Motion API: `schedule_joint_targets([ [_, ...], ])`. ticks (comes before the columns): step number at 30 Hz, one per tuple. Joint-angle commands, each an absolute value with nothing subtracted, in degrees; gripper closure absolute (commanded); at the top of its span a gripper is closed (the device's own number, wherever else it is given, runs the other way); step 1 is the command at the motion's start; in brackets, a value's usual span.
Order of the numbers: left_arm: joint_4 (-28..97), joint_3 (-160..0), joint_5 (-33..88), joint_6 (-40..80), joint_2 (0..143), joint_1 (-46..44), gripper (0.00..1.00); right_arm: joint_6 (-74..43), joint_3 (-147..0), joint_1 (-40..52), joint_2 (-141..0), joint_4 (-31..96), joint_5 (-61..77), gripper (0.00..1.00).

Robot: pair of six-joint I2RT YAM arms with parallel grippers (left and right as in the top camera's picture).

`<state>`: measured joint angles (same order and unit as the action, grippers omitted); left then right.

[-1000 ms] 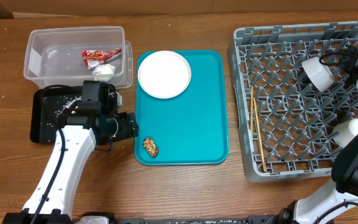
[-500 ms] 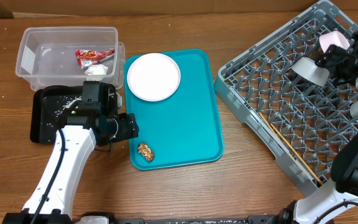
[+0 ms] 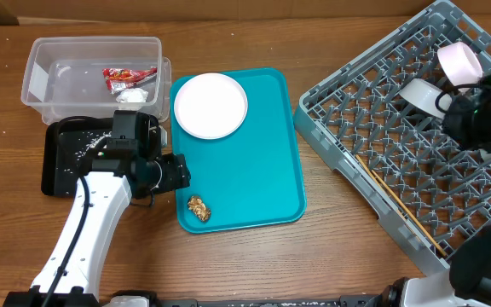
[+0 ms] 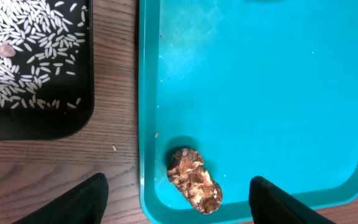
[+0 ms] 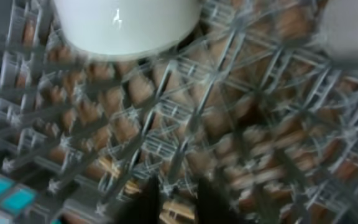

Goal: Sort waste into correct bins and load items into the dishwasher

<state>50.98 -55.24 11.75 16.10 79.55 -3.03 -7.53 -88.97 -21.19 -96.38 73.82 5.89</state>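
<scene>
Motion-blurred close view, grey dish rack (image 5: 185, 124) lattice filling the frame, white bowl (image 5: 126, 25) on it at the top edge, brown tabletop (image 5: 129, 93) showing through the grid, teal patches (image 5: 8, 193) lower left, hand (image 5: 176, 202) at the bottom, dark fingertips (image 5: 148, 199) close together.

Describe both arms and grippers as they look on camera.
Left arm: smooth white link, thin black cable along it, black wrist block. Left gripper black, with blunt dark fingers. Right arm: white links, black wrist, looping black wires; right gripper dark, blurred.
</scene>
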Motion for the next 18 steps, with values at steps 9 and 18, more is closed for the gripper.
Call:
schedule_joint_targets([
  [9,50.7,-56.36,11.42,15.86,78.85,-3.46,0.25,-12.49,-77.43,-11.03,-96.44,76.14,9.52,0.87],
  [18,50.68,-56.36,11.42,15.84,78.85,-3.46,0.25,-13.58,-71.85,-2.81,-96.68,71.68,9.76,0.86],
])
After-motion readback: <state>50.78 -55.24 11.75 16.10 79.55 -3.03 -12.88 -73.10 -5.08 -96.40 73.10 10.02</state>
